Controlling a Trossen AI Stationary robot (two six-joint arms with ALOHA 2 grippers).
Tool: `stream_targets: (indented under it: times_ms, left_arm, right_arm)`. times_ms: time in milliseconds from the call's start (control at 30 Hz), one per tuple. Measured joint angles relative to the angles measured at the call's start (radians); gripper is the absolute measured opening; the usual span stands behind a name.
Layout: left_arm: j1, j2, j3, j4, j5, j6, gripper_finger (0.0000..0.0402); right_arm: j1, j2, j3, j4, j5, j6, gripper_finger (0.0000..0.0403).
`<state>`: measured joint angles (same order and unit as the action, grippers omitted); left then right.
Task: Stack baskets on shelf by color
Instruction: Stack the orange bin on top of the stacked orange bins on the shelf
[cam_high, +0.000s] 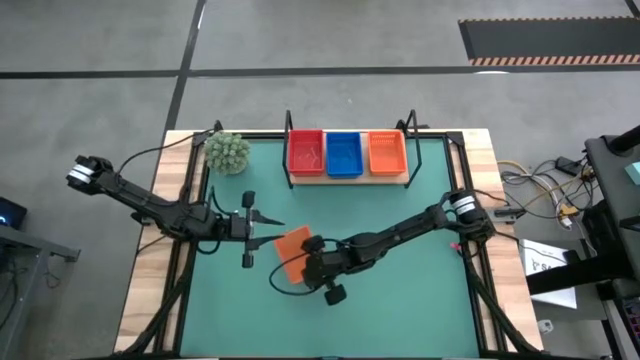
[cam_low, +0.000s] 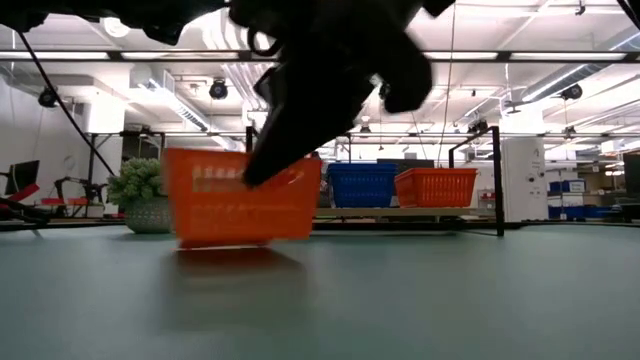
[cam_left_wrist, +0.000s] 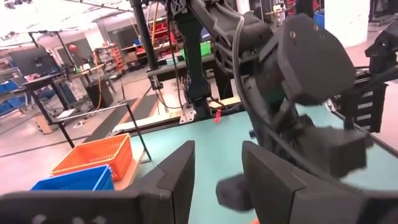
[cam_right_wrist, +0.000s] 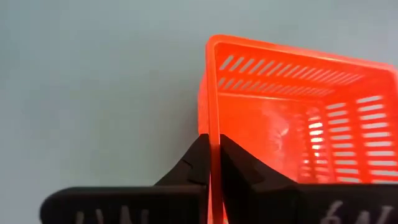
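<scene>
right gripper pinches the basket wall; left gripper hangs beside the basket, fingers parted.

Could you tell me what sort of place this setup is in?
Probably a robotics lab or workshop: ceiling light strips over an open room, a hazard-striped floor mat, and loose cables beside the table.

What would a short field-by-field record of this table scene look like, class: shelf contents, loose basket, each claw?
shelf: holds red basket, blue basket, orange basket, side by side
loose orange basket: held just above the green mat, tilted
right claw: shut on the loose orange basket's wall
left claw: open, beside that basket, holding nothing
plant: left of the shelf
</scene>
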<state>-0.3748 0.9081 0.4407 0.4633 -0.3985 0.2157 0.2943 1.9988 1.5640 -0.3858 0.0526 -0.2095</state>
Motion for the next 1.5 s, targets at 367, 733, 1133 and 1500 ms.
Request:
stream_targets:
  times_ms: [367,733,1133,1500]
  left_arm:
    - [0.0,0.001,0.0,0.043,0.0,0.002,0.0118]
    - [0.0,0.003,-0.001,0.054,0.0,0.002,0.0118]
    - [0.0,0.004,-0.001,0.053,0.0,0.002,0.0118]
    - [0.0,0.006,-0.002,0.053,0.0,0.01,0.0118]
  right_arm:
    - [-0.015,-0.305,-0.098,-0.227,0.114,-0.124,0.0009]
    - [-0.249,-0.749,-0.443,-0.187,0.13,-0.225,0.0009]
    - [-0.644,-1.005,-0.654,-0.155,-0.024,-0.338,0.0009]
    - [-0.851,-0.995,-0.725,-0.149,-0.118,-0.414,0.0009]
